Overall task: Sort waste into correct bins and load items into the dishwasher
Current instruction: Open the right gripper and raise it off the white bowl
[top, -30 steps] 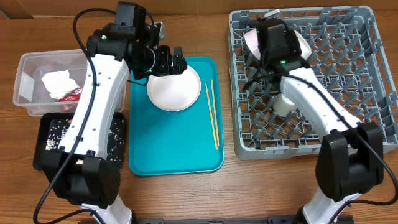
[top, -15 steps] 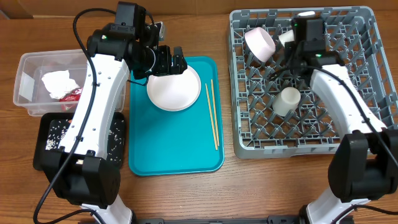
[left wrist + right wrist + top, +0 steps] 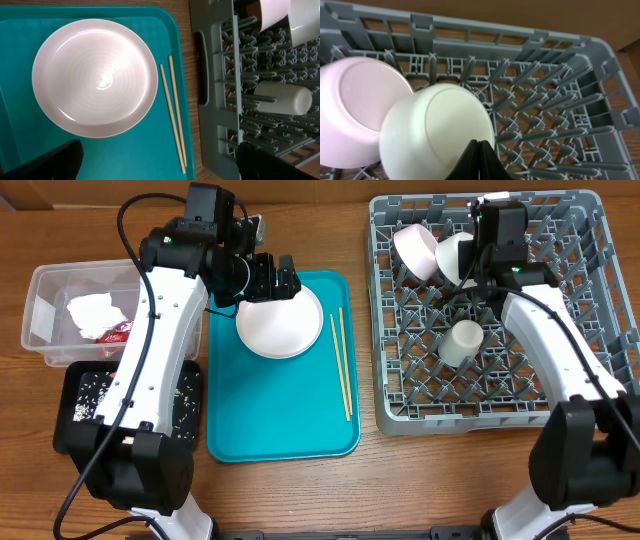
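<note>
**Grey dish rack (image 3: 560,300) part-loaded; plate waits on the tray**

Two bowls lean side by side at the rack's far left corner, a pinkish bowl (image 3: 417,250) touching a white bowl (image 3: 458,256). A small white cup (image 3: 461,343) stands upside down among the pegs nearer the middle. The right gripper (image 3: 479,160) hangs at the white bowl's base with its fingers pressed together, holding nothing.

On the teal tray (image 3: 270,410), a white plate (image 3: 280,323) sits at the far end, with the chopsticks (image 3: 343,365) just beside it. The left gripper (image 3: 273,288) hovers over the plate's far edge, fingers spread wide.

Further left, the clear tub (image 3: 60,270) holds a tissue (image 3: 92,313) and a red wrapper (image 3: 118,332). Rice (image 3: 90,392) dots the black tray (image 3: 62,415).
</note>
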{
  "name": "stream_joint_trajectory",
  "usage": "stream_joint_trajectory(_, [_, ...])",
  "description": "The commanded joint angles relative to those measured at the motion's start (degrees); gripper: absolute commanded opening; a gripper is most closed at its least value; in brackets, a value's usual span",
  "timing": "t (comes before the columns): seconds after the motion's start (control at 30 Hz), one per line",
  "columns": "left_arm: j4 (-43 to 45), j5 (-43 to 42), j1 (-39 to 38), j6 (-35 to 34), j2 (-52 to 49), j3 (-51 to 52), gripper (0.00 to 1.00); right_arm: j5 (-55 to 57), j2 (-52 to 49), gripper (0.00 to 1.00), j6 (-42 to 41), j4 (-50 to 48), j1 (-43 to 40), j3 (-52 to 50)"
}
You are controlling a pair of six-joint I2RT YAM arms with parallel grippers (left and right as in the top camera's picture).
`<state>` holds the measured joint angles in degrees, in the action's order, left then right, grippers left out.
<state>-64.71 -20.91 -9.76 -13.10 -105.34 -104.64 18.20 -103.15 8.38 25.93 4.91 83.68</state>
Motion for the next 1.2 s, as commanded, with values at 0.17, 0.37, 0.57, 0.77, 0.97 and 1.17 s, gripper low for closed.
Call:
stream_joint_trajectory(0.17, [0.22,0.42,0.0,1.11,1.53,-1.38,1.0,-9.57,4.04,0.04,0.13,2.58,0.55,1.14])
stream_joint_trajectory(0.37, [0.22,0.42,0.0,1.11,1.53,-1.38,1.0,-13.0,4.04,0.04,-1.18,4.0,0.57,1.14])
stream_joint_trajectory(0.57, [0.22,0.42,0.0,1.11,1.53,-1.38,1.0,-16.48,4.04,0.05,-3.06,4.85,0.61,1.14])
stream_joint_trajectory(0.77, [0.22,0.42,0.0,1.11,1.53,-1.38,1.0,-21.75,4.04,0.06,-4.2,5.07,0.61,1.14])
stream_joint_trajectory(0.97, [0.22,0.42,0.0,1.11,1.53,-1.38,1.0,-21.73,4.02,0.08,-4.2,4.17,0.61,1.05])
stream_joint_trajectory(1.17, [0.22,0.42,0.0,1.11,1.53,-1.38,1.0,-21.49,2.08,0.13,-4.15,3.91,0.59,1.03])
